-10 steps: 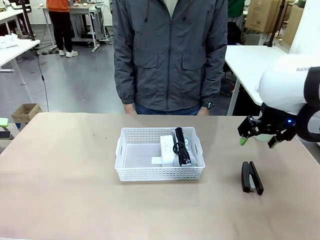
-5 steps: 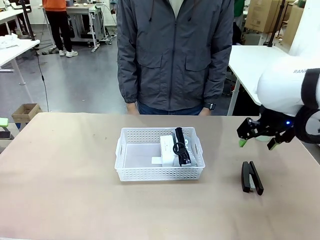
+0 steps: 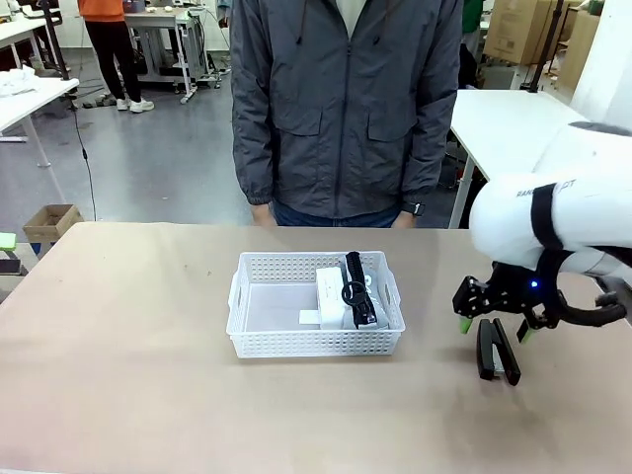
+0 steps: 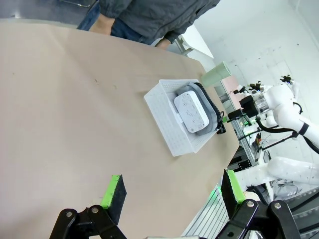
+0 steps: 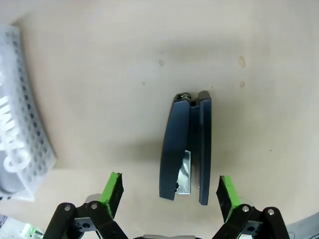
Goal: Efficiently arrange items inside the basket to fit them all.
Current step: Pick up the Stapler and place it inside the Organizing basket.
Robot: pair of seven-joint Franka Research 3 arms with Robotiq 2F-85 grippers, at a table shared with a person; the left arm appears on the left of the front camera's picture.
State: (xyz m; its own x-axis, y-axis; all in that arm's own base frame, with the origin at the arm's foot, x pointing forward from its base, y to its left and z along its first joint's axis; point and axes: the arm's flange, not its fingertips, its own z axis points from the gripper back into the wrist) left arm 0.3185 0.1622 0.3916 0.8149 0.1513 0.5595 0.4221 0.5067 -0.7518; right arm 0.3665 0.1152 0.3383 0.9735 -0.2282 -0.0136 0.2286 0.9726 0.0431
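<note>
Front: shows the right gripper (image 3: 493,330) spread wide, low over the black stapler (image 3: 499,357) near the table's (image 3: 148,375) right edge. Puts the white basket (image 3: 316,344) mid-table, with the small white box (image 3: 333,294) and the grey pouch (image 3: 373,316) at its right end.

Left wrist: shows the left gripper (image 4: 172,189) spread, holding nothing, above bare table. Places the pale green cup (image 4: 215,74) beyond the basket, near the table's edge.

Right wrist: sets the stapler between spread green pads (image 5: 112,189), neither touching it, with a basket corner at left.

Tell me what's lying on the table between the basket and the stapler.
Nothing: the table is bare between the basket and the stapler, as the right wrist view shows.
</note>
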